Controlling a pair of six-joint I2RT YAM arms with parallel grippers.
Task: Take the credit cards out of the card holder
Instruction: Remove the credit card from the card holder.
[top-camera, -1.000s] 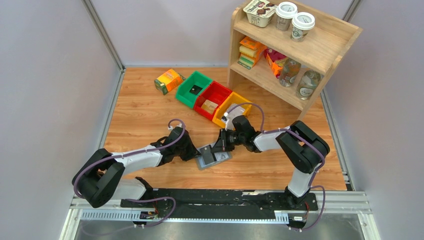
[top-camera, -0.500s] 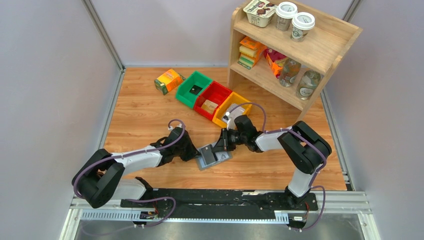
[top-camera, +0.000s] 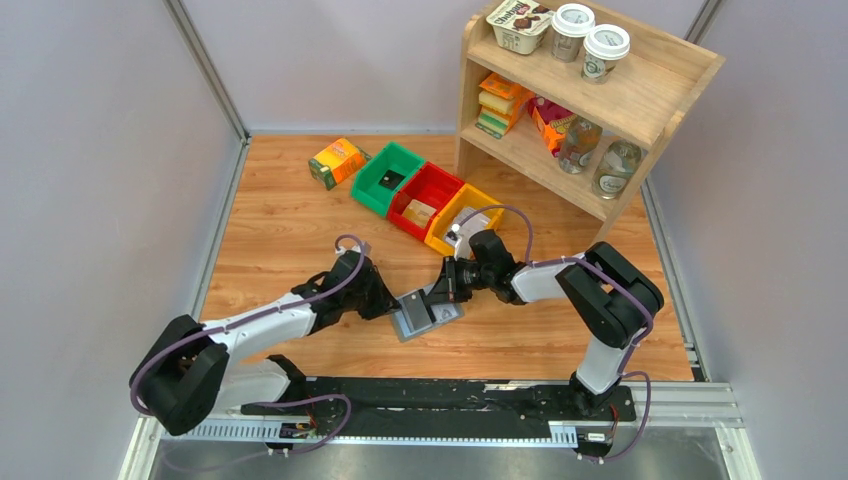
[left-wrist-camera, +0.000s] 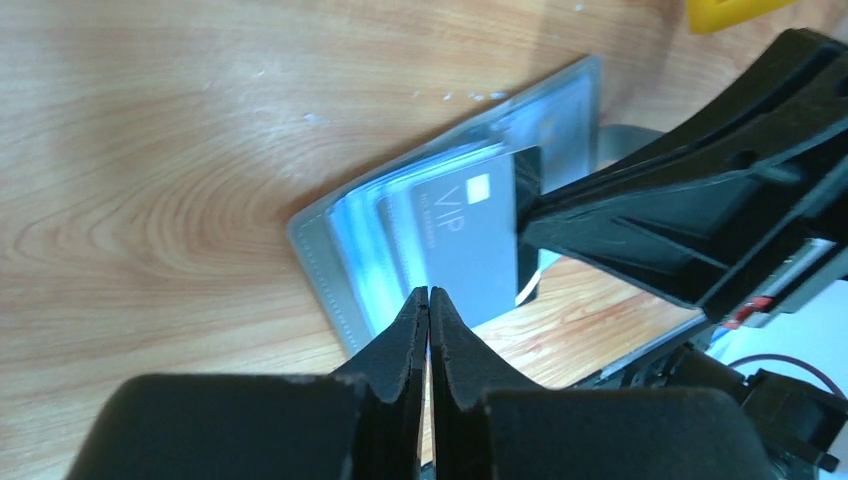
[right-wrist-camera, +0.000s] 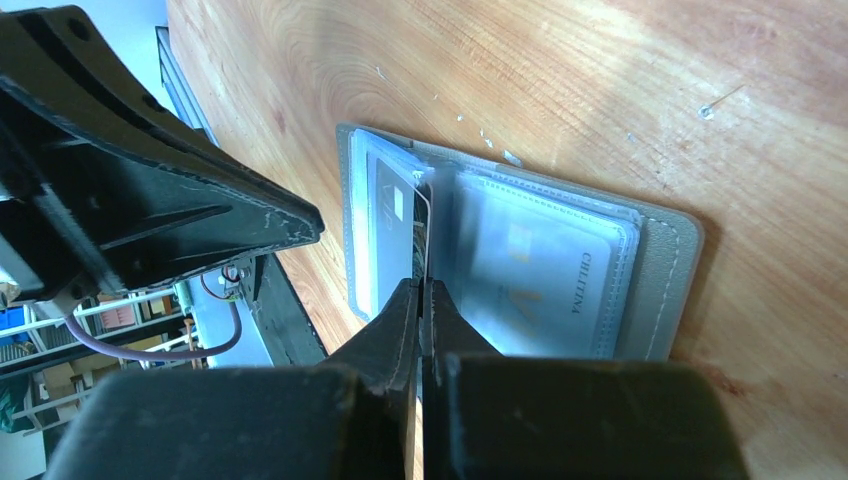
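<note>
My right gripper (right-wrist-camera: 421, 292) pinched the VIP credit card (left-wrist-camera: 455, 240) by its edge; the shut, empty left gripper (left-wrist-camera: 429, 298) faced it across the open card holder (left-wrist-camera: 322, 252).

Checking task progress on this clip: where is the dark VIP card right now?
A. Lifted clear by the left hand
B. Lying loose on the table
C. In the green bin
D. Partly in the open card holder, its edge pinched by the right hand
D: the dark card sits partly inside a pocket of the open card holder, with the right hand closed on its edge.
</note>
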